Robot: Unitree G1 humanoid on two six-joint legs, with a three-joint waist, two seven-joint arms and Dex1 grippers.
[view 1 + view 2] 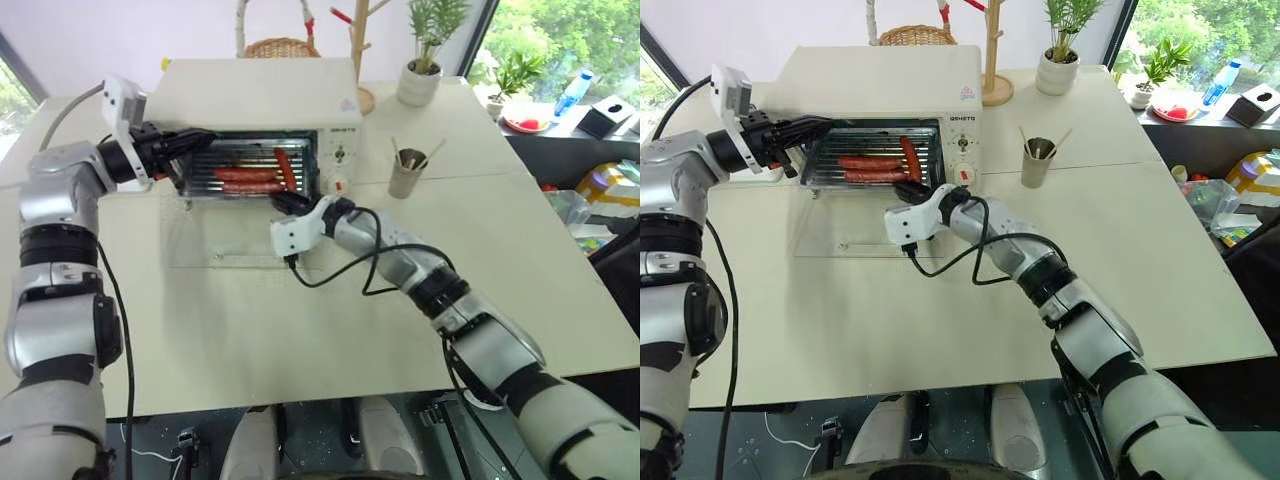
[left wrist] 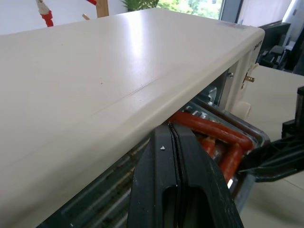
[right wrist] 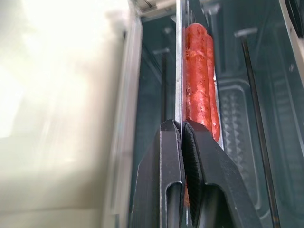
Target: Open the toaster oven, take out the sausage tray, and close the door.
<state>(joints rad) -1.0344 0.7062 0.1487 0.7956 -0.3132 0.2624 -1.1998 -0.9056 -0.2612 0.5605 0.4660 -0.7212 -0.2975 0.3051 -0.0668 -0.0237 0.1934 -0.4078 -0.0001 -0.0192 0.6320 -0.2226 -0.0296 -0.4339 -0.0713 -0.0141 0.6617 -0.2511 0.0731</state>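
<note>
The cream-white toaster oven (image 1: 255, 95) stands at the back of the table. Its glass door (image 1: 215, 238) lies open, flat on the tabletop in front of it. The silver sausage tray (image 1: 232, 180) sits in the oven mouth with three red-orange sausages (image 1: 872, 162) on it. At the tray's front right, my right gripper (image 1: 283, 203) is shut on the thin metal rim (image 3: 178, 71). My left gripper (image 1: 825, 125) is shut with nothing in it, its tips against the oven's upper left front edge (image 2: 142, 90).
A cup of wooden sticks (image 1: 405, 172) stands right of the oven, with a potted plant (image 1: 420, 80) and a wicker basket (image 1: 280, 47) behind. A black cable (image 1: 340, 272) loops from my right wrist over the table in front of the open door.
</note>
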